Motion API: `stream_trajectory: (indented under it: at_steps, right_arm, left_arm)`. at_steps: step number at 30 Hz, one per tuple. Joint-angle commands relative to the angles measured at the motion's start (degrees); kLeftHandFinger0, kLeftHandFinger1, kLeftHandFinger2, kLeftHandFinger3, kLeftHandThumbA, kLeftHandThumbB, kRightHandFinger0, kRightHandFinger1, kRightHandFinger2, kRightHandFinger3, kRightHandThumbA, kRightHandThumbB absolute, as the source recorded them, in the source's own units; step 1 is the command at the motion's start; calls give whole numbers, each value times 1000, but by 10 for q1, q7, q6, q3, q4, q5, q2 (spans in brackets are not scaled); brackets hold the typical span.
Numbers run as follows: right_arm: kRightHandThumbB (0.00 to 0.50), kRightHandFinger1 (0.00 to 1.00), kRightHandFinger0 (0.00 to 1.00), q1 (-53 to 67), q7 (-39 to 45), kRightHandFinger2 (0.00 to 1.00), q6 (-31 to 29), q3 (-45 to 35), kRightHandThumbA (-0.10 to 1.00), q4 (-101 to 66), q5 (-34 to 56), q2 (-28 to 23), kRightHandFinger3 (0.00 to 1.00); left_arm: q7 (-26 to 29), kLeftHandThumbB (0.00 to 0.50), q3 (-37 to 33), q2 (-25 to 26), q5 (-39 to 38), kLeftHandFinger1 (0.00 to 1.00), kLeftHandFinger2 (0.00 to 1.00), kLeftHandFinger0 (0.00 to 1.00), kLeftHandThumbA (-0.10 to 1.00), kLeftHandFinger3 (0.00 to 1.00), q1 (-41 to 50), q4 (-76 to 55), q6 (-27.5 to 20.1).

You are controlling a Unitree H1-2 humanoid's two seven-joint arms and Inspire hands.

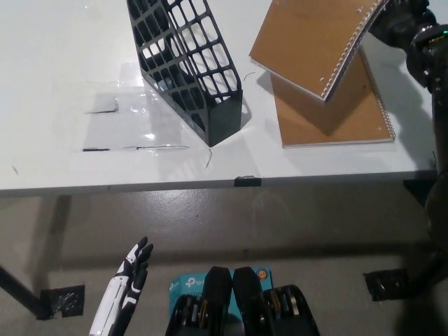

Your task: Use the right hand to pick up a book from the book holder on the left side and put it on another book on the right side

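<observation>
A black mesh book holder (185, 63) stands on the white table (70, 168), left of centre. A brown spiral notebook (336, 115) lies flat on the table to its right. Above it, tilted, hangs a second brown spiral notebook (308, 42), held at its upper right edge by my black right hand (395, 17), which is shut on it. My white left hand (126, 294) rests low at the bottom left, below the table's edge, fingers apart and holding nothing.
A clear plastic sheet (122, 119) lies on the table left of the holder. The table's front edge (245, 183) runs across the middle of the picture. Below it is bare floor with a blue box (183, 285) and black tape marks.
</observation>
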Motion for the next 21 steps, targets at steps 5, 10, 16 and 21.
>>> stream_trajectory:
  at_steps: [5, 10, 16, 21]
  right_arm:
    - [57, 58, 0, -26, 48, 604, -52, 17, -100, 0, -2, -36, 1000]
    - [35, 29, 0, -20, 31, 600, -50, 31, -100, 13, -14, -45, 1000]
    - [40, 69, 0, -14, 49, 641, -12, 80, -100, 75, -50, -77, 1000]
    - [68, 124, 0, -3, 81, 659, -5, 159, -100, 98, -105, -93, 1000]
  left_arm:
    - [1, 23, 5, 2, -6, 1000, 1000, 1000, 1000, 1000, -4, -11, -13]
    - [3, 17, 5, 2, -2, 1000, 1000, 1000, 1000, 1000, -7, -8, -20]
    - [2, 23, 8, 2, -9, 1000, 1000, 1000, 1000, 1000, -10, -10, -16]
    - [0, 16, 6, 5, -3, 1000, 1000, 1000, 1000, 1000, -12, -10, -14]
